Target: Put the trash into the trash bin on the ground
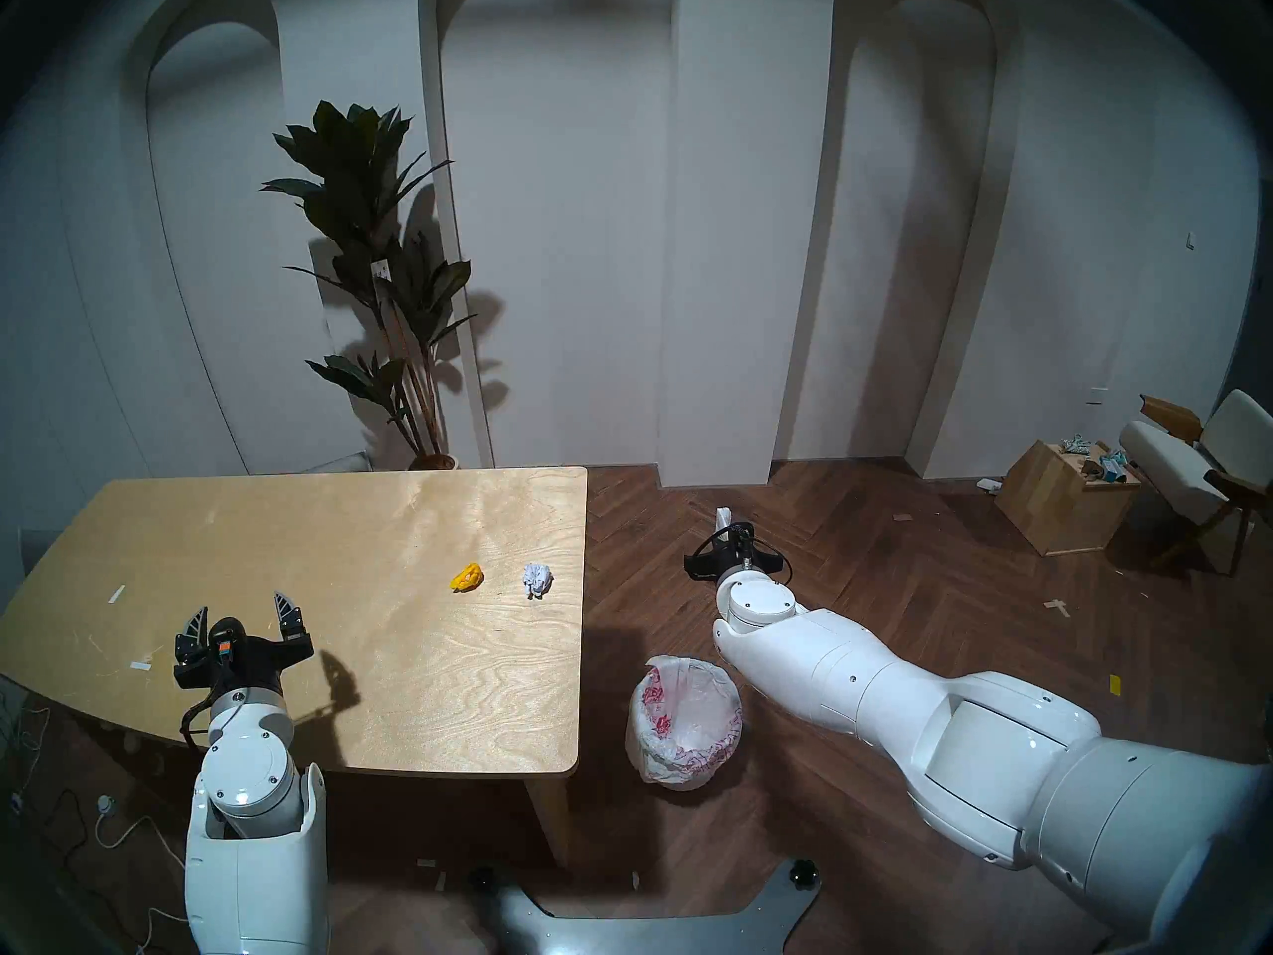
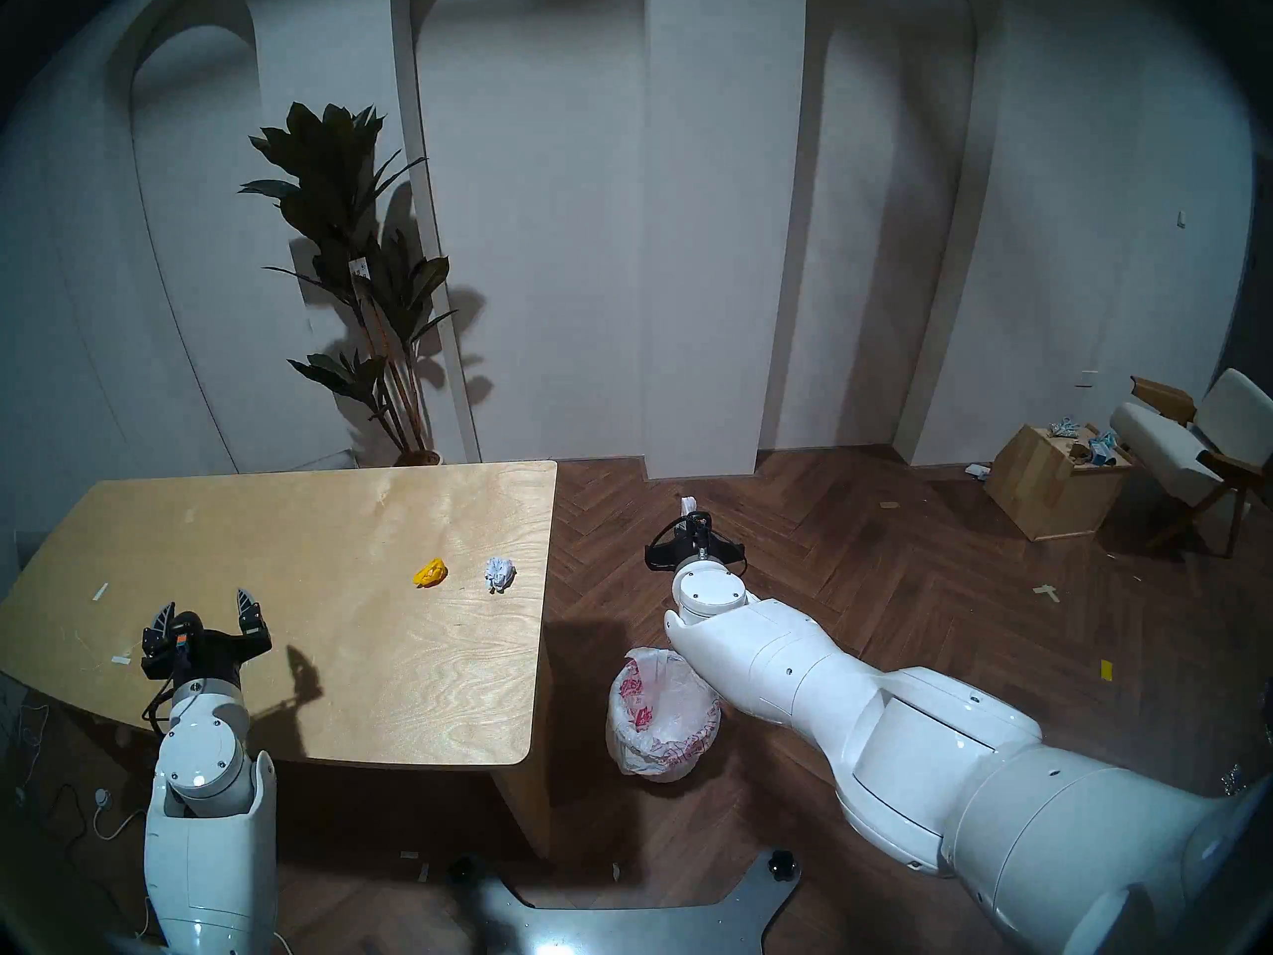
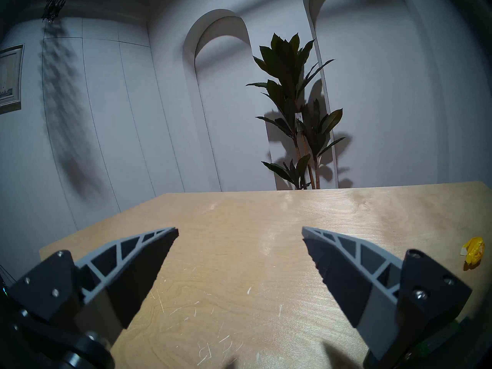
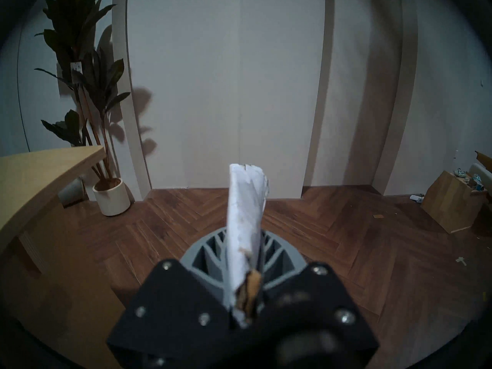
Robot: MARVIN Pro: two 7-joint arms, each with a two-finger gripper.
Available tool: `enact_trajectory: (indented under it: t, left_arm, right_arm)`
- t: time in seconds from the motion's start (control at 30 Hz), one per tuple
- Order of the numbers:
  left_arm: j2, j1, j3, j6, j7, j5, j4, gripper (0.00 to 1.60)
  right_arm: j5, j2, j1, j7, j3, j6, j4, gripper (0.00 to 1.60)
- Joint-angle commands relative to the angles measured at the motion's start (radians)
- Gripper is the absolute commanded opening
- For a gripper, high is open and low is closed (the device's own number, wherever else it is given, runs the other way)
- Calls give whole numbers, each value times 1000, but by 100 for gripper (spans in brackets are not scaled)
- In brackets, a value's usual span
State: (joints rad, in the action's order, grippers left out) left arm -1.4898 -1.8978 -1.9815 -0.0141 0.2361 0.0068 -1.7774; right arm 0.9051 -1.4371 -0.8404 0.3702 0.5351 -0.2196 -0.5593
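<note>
On the wooden table (image 1: 275, 519), a yellow wad (image 1: 467, 577) and a white paper ball (image 1: 537, 579) lie side by side near its right edge. My left gripper (image 1: 241, 612) hovers open and holding nothing over the table's near left part, and the yellow wad (image 3: 474, 252) shows far to its right. My right gripper (image 1: 730, 537) is out over the floor to the right of the table, shut on a whitish piece of trash (image 4: 246, 214) that sticks up between the fingers. The bag-lined trash bin (image 1: 644, 685) stands on the floor under my right forearm, nearer to me than the gripper.
A potted plant (image 1: 386, 278) stands behind the table's far edge. At the far right are an open wooden box (image 1: 1061, 499) of clutter and a chair (image 1: 1198, 464). Flat tape strips (image 1: 117, 594) lie on the table's left. Cables (image 1: 103, 829) run over the floor at left.
</note>
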Motion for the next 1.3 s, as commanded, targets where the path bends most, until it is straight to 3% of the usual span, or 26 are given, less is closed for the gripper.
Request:
enact_trajectory:
  t: [0.0,0.47,1.27]
  left_arm:
    - [5,9,0,-4,0,0,-15,160]
    - [5,11,0,-5,-1,1,-12,160]
    - [4,13,-1,-5,-2,3,-9,160]
  right_arm:
    - [4,-74,39,-39,-8,10,67,0]
    - [28,-133,79,-96,-17,32,180,0]
    - [49,-179,118,-163,-29,38,301,0]
